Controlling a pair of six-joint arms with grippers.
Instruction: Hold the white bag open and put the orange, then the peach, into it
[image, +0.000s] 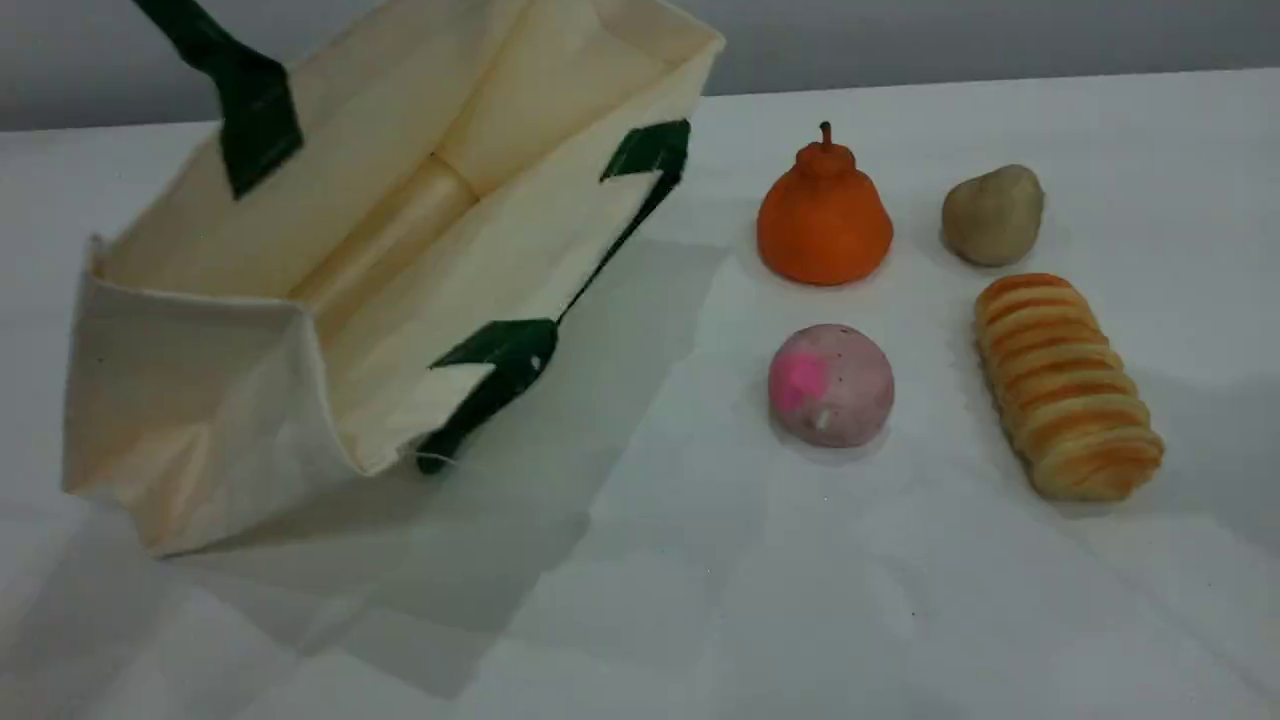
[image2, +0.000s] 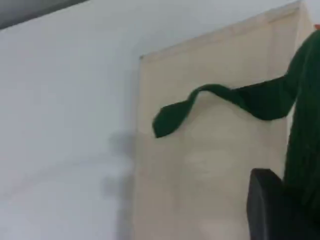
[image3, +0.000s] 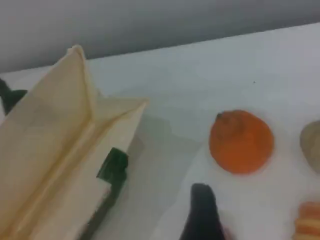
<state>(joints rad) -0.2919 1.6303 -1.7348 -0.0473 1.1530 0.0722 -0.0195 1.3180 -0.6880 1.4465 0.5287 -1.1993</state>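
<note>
Left claw (image2: 270, 205): closed on the green strap (image2: 302, 135), which runs up off the top edge of the scene view and holds the bag (image: 190, 400) tipped with its mouth agape
Right claw (image3: 202, 215): spread wide with nothing in it (only one fingertip shows)
Orange (image3: 241, 141): upright on the bench (image: 700, 580), stem up, at about 1 o'clock from the right claw; near it, not touching
Orange to bag: in the scene view it sits at 3 o'clock of the bag mouth, with bare bench between
Bag mouth: its long axis runs from 7 to 1 o'clock in the scene view, and the green-tabbed rim faces the fruit
Peach (image: 830, 385): at 6 o'clock of the orange, apart from it, second in line
Nearer arm: the right, since the left is taken up with the strap
Next move, as I judge it: right claw on toward 1 o'clock and down around the orange, then across toward 9 o'clock into the mouth
</note>
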